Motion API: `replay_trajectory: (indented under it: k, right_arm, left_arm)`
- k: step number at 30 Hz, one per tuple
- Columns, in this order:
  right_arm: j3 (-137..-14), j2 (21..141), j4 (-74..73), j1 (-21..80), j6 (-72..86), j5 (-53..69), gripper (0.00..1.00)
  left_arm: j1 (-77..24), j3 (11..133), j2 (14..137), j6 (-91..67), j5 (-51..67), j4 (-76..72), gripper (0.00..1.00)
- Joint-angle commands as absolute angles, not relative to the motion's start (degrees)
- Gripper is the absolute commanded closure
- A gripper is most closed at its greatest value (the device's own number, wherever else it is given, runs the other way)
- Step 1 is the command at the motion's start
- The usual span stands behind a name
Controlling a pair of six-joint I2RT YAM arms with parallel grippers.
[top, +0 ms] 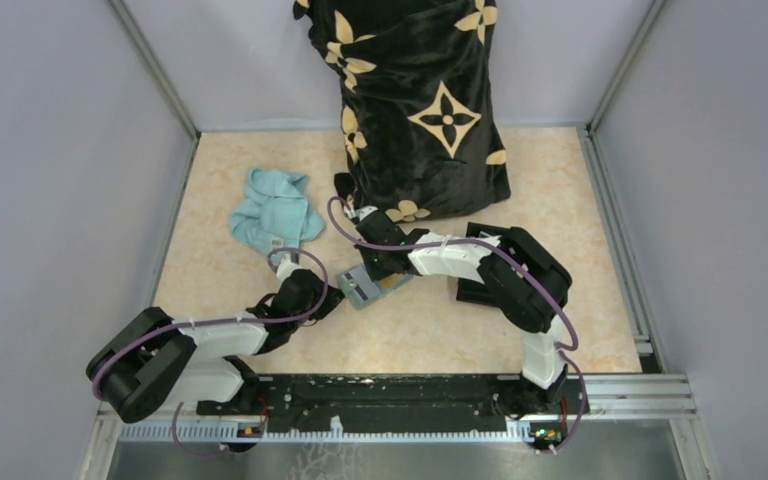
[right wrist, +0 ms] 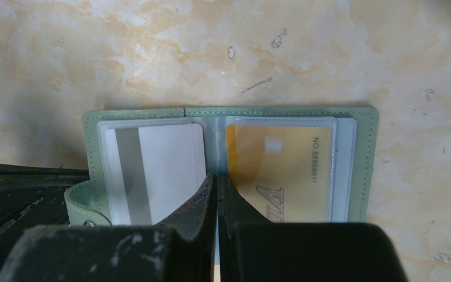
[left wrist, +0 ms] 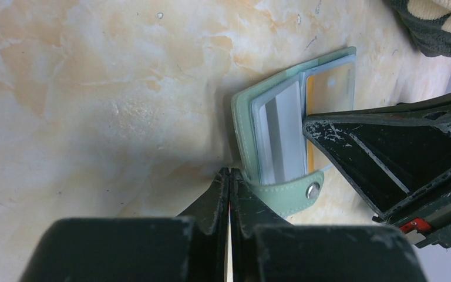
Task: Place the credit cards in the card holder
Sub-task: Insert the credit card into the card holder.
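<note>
Right gripper (right wrist: pixel 216 183): fingers pinched together, nothing visible between them, tips on the centre fold of the soft sage-green card holder (right wrist: pixel 241 111), which lies open and flat. The fold runs straight away from the gripper, long axis crosswise. Pale silvery card (right wrist: pixel 164 170) in left sleeve, tan-orange card (right wrist: pixel 282 170) in right. Left gripper (left wrist: pixel 229 176), likewise closed and empty, touches the strap-side edge. Crumpled light blue cloth (top: pixel 272 210) and black gold-flowered plush fabric (top: pixel 420 100) sit well apart, not in the way.

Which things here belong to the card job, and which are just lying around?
Job: card holder, open flat; orange card in one sleeve; pale silvery card in the other sleeve.
Lying about: light blue cloth; black flower-patterned fabric at the back.
</note>
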State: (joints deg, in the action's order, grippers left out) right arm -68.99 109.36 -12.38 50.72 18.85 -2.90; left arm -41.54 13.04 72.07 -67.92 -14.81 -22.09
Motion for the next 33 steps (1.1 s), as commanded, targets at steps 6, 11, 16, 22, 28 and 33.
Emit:
replay_trajectory:
  k: [6, 11, 16, 22, 28, 33]
  right_arm:
    - [-69.07, 108.7, -12.44, 52.38, 20.48, -0.37, 1.0]
    - [-69.88, 108.07, -13.02, 52.5, 20.57, -1.47, 1.0]
    - [-70.74, 106.83, -13.48, 52.65, 20.17, -4.37, 1.0]
    - [-73.41, 104.2, -15.41, 52.65, 18.56, -7.95, 0.88]
    - [-75.13, 101.07, -17.8, 52.65, 16.91, -10.63, 0.77]
    - [-73.46, 96.69, -19.58, 52.26, 16.18, -16.58, 0.73]
  left_arm:
    - [-42.01, 13.84, 72.34, -67.68, -15.11, -20.48, 0.97]
    - [-42.01, 13.51, 71.38, -67.72, -16.38, -18.96, 0.97]
    - [-42.01, 13.35, 68.01, -68.26, -18.05, -13.75, 0.96]
    - [-42.01, 12.48, 59.21, -70.61, -21.35, -5.04, 0.88]
    - [-42.16, 11.73, 52.02, -70.76, -21.98, -1.04, 0.83]
    - [-44.8, 15.63, 50.73, -66.64, -22.72, 0.12, 0.82]
